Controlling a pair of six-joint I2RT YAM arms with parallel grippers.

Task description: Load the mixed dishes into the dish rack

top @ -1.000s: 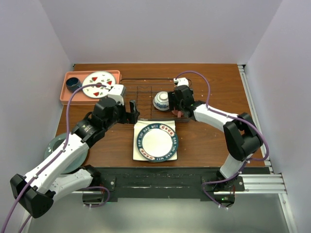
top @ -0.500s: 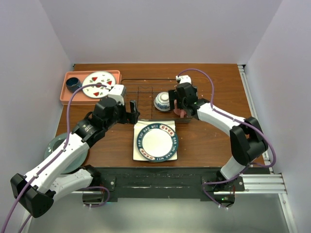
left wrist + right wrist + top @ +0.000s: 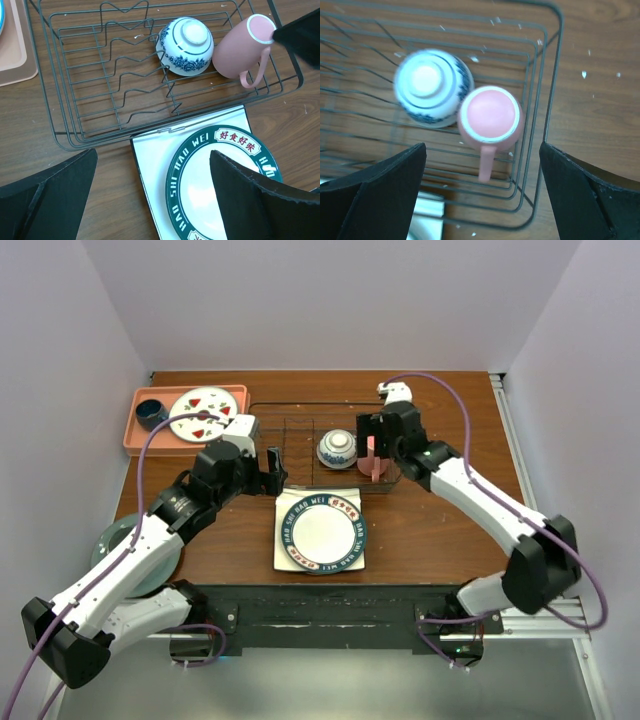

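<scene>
The dish rack (image 3: 293,439) (image 3: 120,95) (image 3: 551,100) holds the blue-and-white bowl (image 3: 336,448) (image 3: 186,45) (image 3: 431,85) bottom up. The pink mug (image 3: 374,460) (image 3: 240,50) (image 3: 490,115) stands beside it in the rack's right corner, handle toward the near side. My right gripper (image 3: 373,438) (image 3: 482,147) hangs open above the mug, touching nothing. The lettered-rim round plate (image 3: 321,531) (image 3: 200,150) lies on the white square plate (image 3: 284,545) (image 3: 150,175) in front of the rack. My left gripper (image 3: 272,468) (image 3: 153,155) is open over their left edge. The pale green plate (image 3: 112,537) lies partly under my left arm.
A salmon tray (image 3: 138,433) (image 3: 12,50) at the back left holds a white plate with red marks (image 3: 205,412) and a dark blue cup (image 3: 152,413). White walls close in the table on three sides. The rack's dividers fill its left half.
My right gripper has opened off the pink mug and drawn up and to the right, leaving the mug in the rack. The left arm has stayed still.
</scene>
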